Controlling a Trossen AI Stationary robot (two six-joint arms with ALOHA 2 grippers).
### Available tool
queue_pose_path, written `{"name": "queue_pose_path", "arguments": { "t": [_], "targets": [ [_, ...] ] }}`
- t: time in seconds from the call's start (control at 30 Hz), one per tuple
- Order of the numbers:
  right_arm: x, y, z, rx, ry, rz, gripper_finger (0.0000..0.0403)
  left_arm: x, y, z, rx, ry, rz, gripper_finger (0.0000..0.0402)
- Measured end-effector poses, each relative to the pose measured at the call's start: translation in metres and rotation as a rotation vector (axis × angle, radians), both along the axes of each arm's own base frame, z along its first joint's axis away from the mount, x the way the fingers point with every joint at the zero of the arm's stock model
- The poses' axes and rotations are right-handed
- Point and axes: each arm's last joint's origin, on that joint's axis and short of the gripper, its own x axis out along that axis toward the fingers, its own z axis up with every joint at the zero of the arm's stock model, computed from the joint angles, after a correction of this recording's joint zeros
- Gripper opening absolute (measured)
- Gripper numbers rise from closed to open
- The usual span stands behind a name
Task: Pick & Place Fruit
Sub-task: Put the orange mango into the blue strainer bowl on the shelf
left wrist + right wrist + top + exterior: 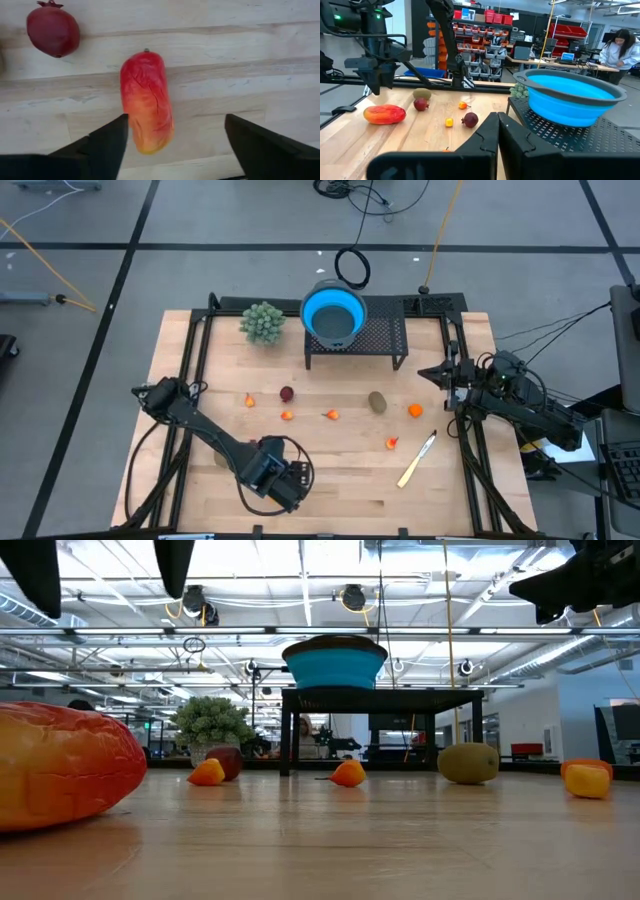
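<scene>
The left hand (172,145) hangs above the near-left part of the pale wooden bench (340,480), its two dark fingers (107,145) spread wide with nothing between them. Directly beneath lies the large red-and-yellow oblong toy fruit (146,102), flat on the boards, with a dark red ball-shaped fruit (53,31) near it. Farther in, small orange pieces (331,415) and a brown-olive oval fruit (377,401) are strewn across the middle. At the far right edge the right hand (498,145) waits, fingers pressed together, empty. A blue collapsible bowl (334,314) sits on a black mesh stand (385,335) at the back.
</scene>
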Motion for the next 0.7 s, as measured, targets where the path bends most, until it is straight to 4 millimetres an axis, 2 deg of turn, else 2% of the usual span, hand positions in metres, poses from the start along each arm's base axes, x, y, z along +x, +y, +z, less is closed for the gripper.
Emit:
{"name": "queue_pose_path", "arguments": {
  "t": [0.13,0.2,0.5,0.7],
  "targets": [
    [0.0,0.0,0.0,0.0,0.0,0.0,0.0,-0.001,0.001,-0.007,0.0,0.018,0.004,0.0384],
    [0.0,0.0,0.0,0.0,0.0,0.0,0.0,0.0,0.001,-0.013,-0.022,0.017,0.003,0.0396],
    [0.0,0.0,0.0,0.0,0.0,-0.001,0.0,0.001,0.002,-0.033,-0.075,0.025,0.005,0.0382],
    [0.0,0.0,0.0,-0.001,-0.001,-0.002,0.0,-0.001,0.003,-0.038,-0.072,0.041,0.006,0.0396]
  ]
}}
